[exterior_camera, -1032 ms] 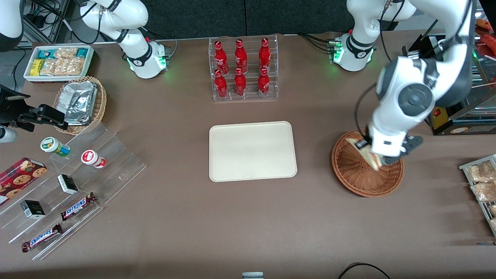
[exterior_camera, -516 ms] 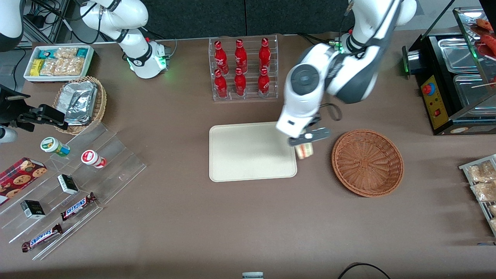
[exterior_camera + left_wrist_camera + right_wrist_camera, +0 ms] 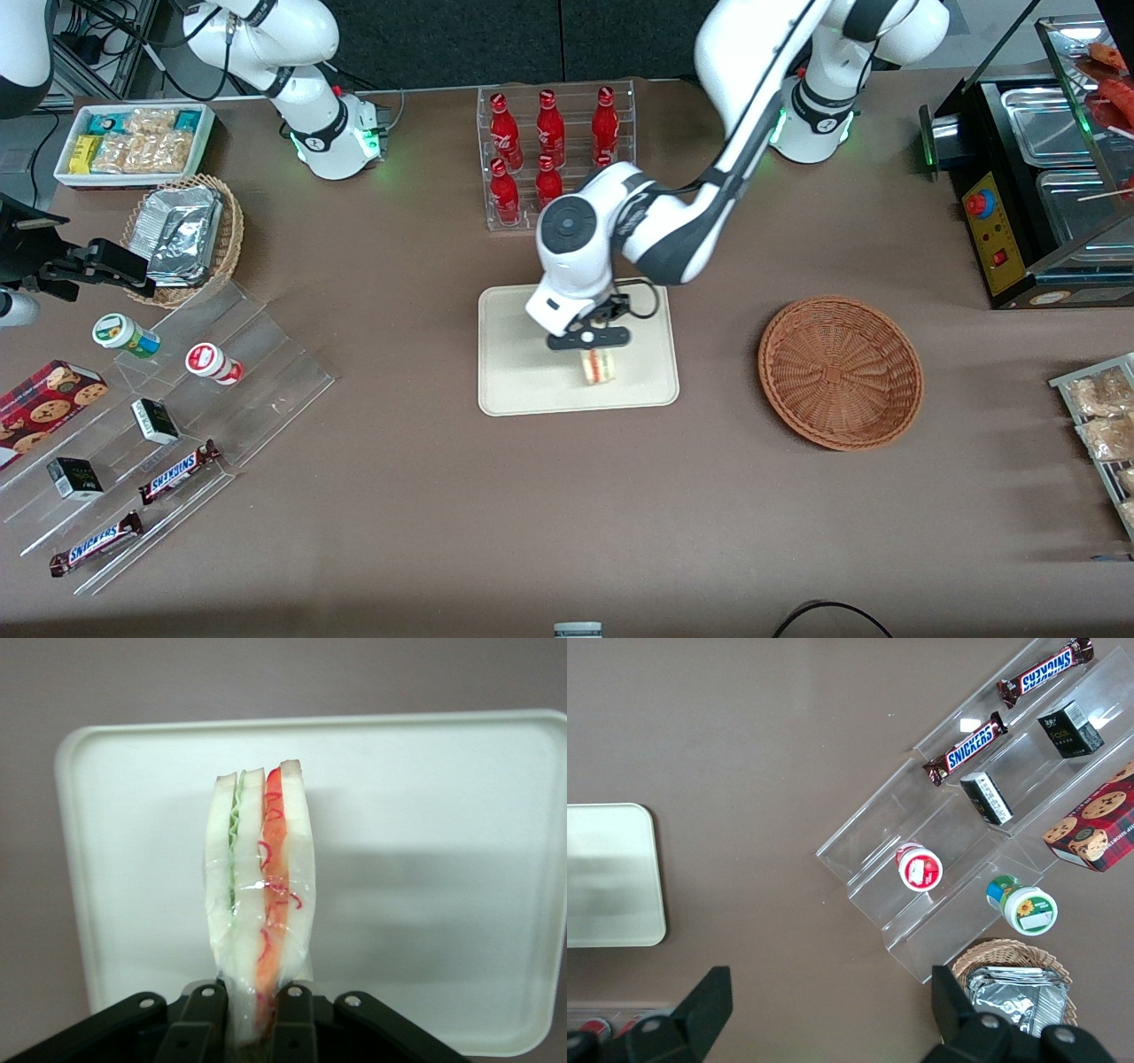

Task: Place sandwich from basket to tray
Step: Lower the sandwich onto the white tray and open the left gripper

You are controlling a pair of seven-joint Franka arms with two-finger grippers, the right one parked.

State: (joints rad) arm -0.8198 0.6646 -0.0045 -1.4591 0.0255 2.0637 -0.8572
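The basket, toward the working arm's end of the table, is seen with nothing in it; a second ago the sandwich was being lifted out of it. The sandwich is now held above the tray, over the part of the tray nearer the front camera, whereas half a second ago it was carried just outside the tray's edge on the basket side. In the left wrist view the pincer is seen clamped on one end of the wrapped sandwich, which points away over the tray. Farther from the camera, the rack of red bottles is partly covered by the arm.
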